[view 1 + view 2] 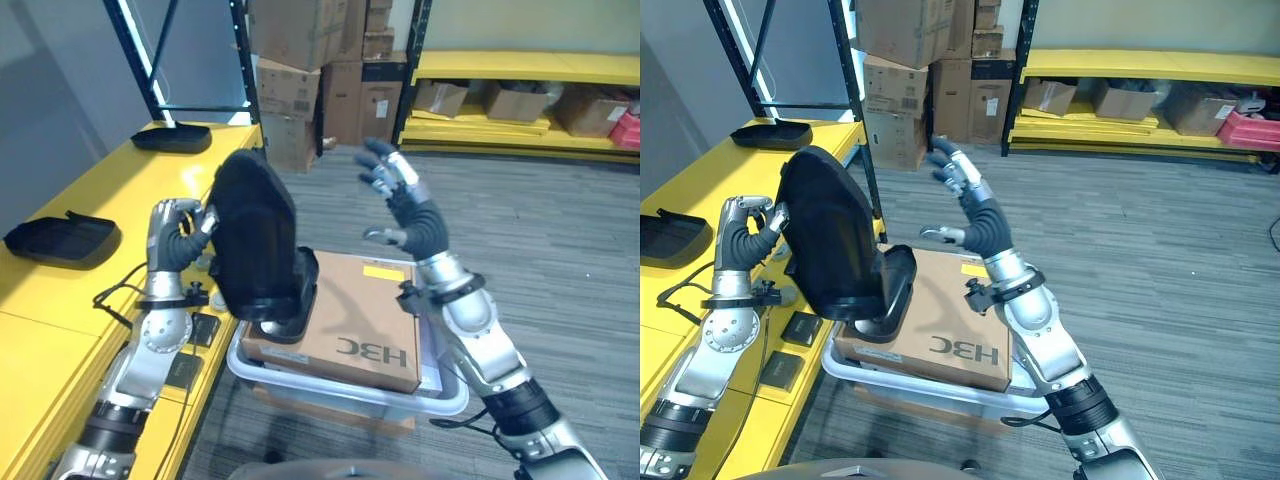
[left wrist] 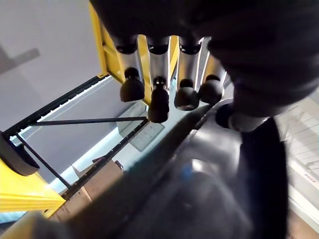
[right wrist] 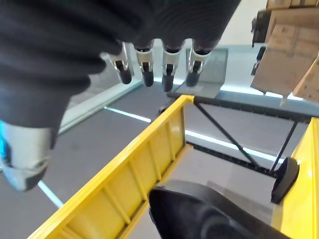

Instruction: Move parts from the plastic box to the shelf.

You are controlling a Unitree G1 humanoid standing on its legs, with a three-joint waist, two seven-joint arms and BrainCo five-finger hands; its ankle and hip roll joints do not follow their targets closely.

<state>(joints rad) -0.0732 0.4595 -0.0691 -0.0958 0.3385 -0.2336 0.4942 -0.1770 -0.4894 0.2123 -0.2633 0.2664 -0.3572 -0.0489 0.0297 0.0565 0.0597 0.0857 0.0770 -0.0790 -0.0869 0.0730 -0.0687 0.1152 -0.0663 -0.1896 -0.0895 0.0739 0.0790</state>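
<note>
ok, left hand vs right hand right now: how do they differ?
The left hand is curled on the edge of the black part, holding it upright over the cardboard box. The right hand is raised, fingers spread open, holding nothing and clear of the part. Only the right hand hovers above the plastic box.

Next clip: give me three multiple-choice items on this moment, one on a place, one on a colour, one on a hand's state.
1. The large black part is
A. upright above the cardboard box
B. on the floor
C. on the far shelf

2. The near shelf is
A. blue
B. yellow
C. white

3. The right robot hand is
A. shut on the part
B. open, raised, holding nothing
C. inside the plastic box

Key: 1 A, the left robot hand grips it there; 2 B, its surface is yellow; 3 B, its fingers are spread in the air.
</note>
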